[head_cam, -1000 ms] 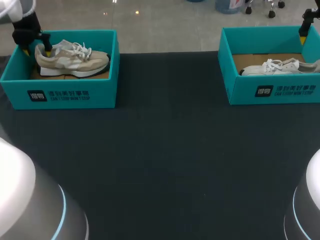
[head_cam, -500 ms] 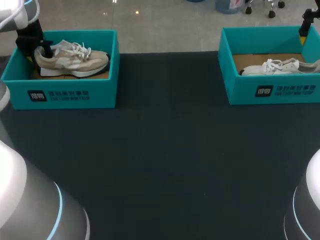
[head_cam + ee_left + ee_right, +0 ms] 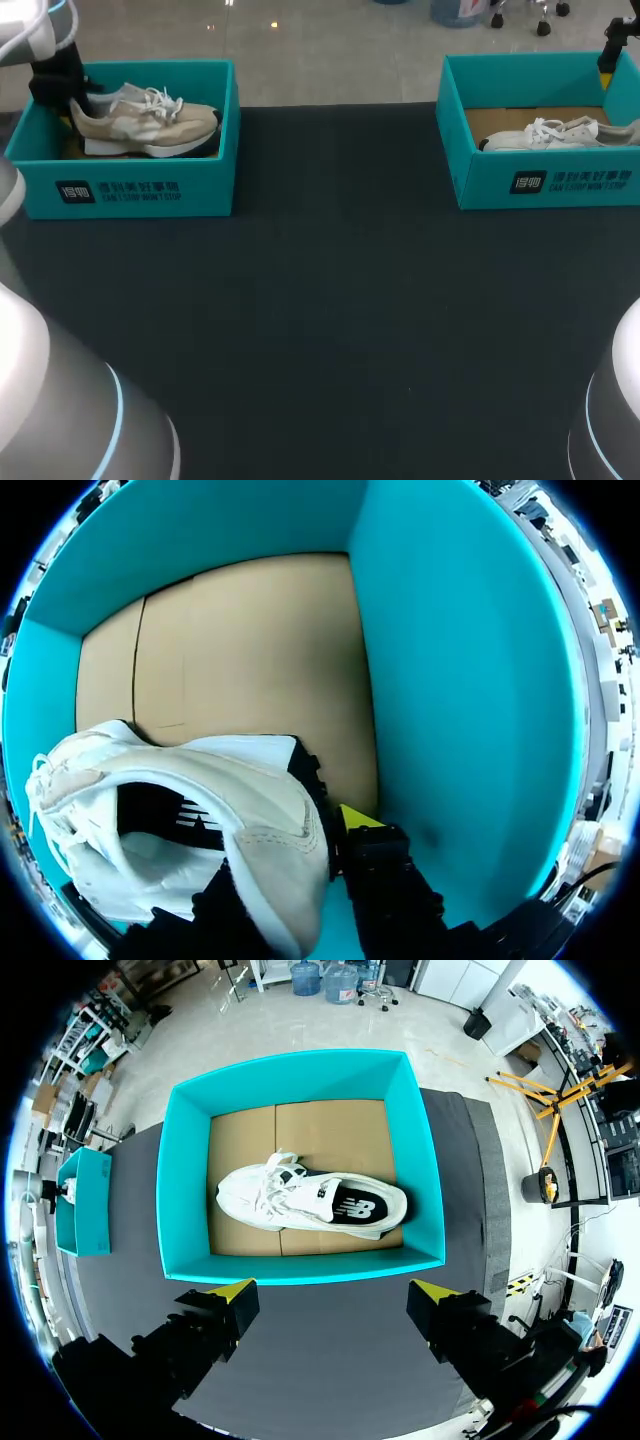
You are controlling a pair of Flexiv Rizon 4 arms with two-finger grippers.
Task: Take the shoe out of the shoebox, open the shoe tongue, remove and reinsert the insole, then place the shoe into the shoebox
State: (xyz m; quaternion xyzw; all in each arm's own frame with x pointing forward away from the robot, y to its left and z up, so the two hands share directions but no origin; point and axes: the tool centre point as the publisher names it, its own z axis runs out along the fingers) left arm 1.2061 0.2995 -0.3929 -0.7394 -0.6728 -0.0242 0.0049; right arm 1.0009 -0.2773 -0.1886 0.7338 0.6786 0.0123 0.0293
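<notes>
Currently left end effector (image 3: 78,97) sits at the heel of the beige sneaker (image 3: 150,122), which lies in the left shoebox (image 3: 130,185) at upper left of the frame, long axis left–right, toe toward frame centre; its fingers appear pinched across the heel wall. Right end effector (image 3: 332,1292) hangs spread above the far shoebox (image 3: 300,1265), well apart, so the lift-out looks to be the left arm's.

Head camera high behind table (image 3: 330,300), left wrist inside left shoebox (image 3: 450,680), right wrist above right shoebox (image 3: 300,1265), head sees both.
</notes>
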